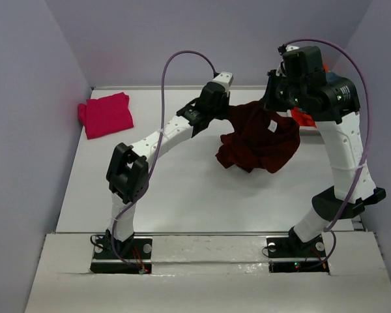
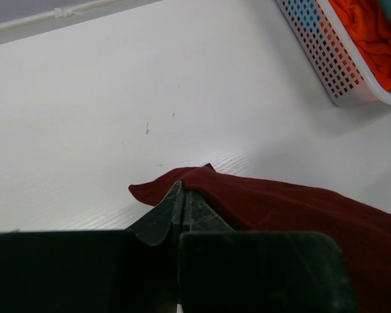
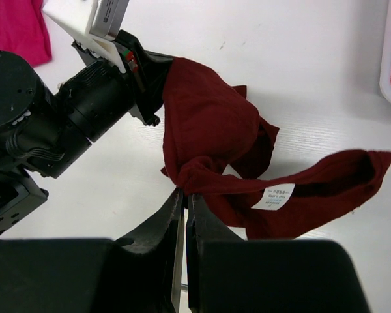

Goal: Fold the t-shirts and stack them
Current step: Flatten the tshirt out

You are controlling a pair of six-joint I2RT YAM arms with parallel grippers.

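Observation:
A large dark maroon t-shirt (image 1: 257, 143) hangs crumpled between my two grippers above the table's far middle. My left gripper (image 1: 227, 112) is shut on its left edge; in the left wrist view the pinched cloth (image 2: 280, 205) runs off to the right from the gripper (image 2: 182, 189). My right gripper (image 1: 274, 104) is shut on a bunched part of the maroon shirt (image 3: 208, 124) near the collar, with a white label (image 3: 275, 194) showing; the gripper (image 3: 184, 192) shows low in the right wrist view. A magenta-pink t-shirt (image 1: 106, 114) lies folded at the far left, also in the right wrist view (image 3: 16, 26).
A white mesh basket (image 2: 326, 55) with orange cloth (image 2: 371, 32) stands at the far right, partly hidden behind my right arm in the top view, where the orange cloth (image 1: 302, 117) peeks out. Grey walls close the table on three sides.

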